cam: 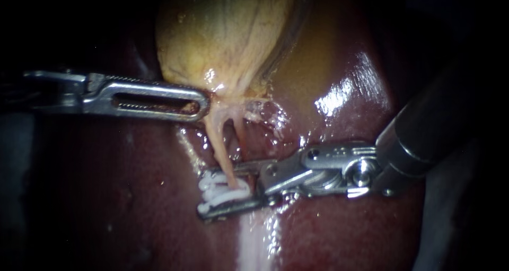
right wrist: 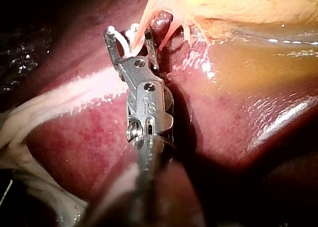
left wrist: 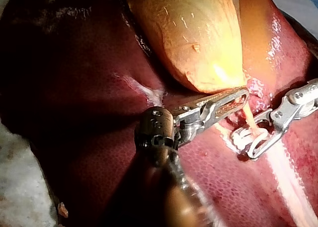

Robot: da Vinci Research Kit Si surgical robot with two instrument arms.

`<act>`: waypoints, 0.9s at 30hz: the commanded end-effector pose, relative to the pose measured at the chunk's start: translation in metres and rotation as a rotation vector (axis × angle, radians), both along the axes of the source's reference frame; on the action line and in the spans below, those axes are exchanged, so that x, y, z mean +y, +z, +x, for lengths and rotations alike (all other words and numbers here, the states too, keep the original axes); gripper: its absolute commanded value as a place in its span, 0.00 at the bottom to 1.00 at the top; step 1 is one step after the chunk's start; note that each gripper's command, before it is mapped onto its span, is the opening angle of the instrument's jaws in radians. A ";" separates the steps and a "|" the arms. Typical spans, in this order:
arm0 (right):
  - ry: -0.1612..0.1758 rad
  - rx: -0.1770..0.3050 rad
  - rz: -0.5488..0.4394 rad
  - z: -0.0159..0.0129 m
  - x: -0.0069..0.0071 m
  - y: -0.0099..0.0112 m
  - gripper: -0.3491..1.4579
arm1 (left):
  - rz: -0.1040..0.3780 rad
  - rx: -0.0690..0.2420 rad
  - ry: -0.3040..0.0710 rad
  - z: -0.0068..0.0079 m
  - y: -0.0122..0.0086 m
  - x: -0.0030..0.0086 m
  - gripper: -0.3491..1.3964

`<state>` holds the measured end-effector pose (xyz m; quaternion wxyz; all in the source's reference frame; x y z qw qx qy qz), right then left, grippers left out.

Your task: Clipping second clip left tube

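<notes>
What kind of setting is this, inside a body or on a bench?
Most likely a bench: the liver lies in the open with pale material beyond its edge, the gallbladder on it, and my right instrument holds a clip around the left tube.

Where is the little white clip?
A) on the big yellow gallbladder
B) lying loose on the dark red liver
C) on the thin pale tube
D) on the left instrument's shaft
C: the white clip sits on the thin pale tube, at the tip of the right instrument, clear of the gallbladder.
</notes>
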<state>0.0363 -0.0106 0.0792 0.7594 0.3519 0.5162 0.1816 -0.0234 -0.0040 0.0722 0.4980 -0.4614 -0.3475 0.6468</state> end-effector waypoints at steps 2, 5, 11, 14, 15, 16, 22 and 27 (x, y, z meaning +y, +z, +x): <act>0.000 -0.001 0.010 0.0000 0.0000 0.0000 0.33 | 0.000 0.000 -0.001 0.0000 0.0000 0.0000 0.00; 0.001 -0.004 0.021 -0.0001 0.0001 0.0001 0.29 | 0.000 0.000 -0.001 0.0000 0.0000 0.0000 0.00; 0.000 -0.004 0.027 -0.0003 0.0002 0.0002 0.20 | 0.000 0.000 -0.001 -0.0001 0.0000 0.0000 0.00; -0.001 -0.004 0.027 -0.0004 0.0003 0.0003 0.17 | 0.000 0.001 -0.001 -0.0001 0.0000 0.0000 0.00; -0.001 -0.003 0.027 -0.0004 0.0003 0.0004 0.16 | 0.000 0.001 -0.001 -0.0001 0.0000 0.0000 0.00; -0.001 -0.003 0.027 -0.0004 0.0003 0.0004 0.15 | 0.000 0.001 -0.001 -0.0001 0.0000 0.0000 0.00; -0.006 -0.008 0.071 -0.0007 0.0002 0.0003 0.00 | 0.000 0.001 -0.001 -0.0001 0.0000 0.0000 0.00; 0.011 -0.031 0.146 -0.0009 0.0002 0.0003 0.00 | 0.000 0.001 -0.001 -0.0001 0.0000 0.0000 0.00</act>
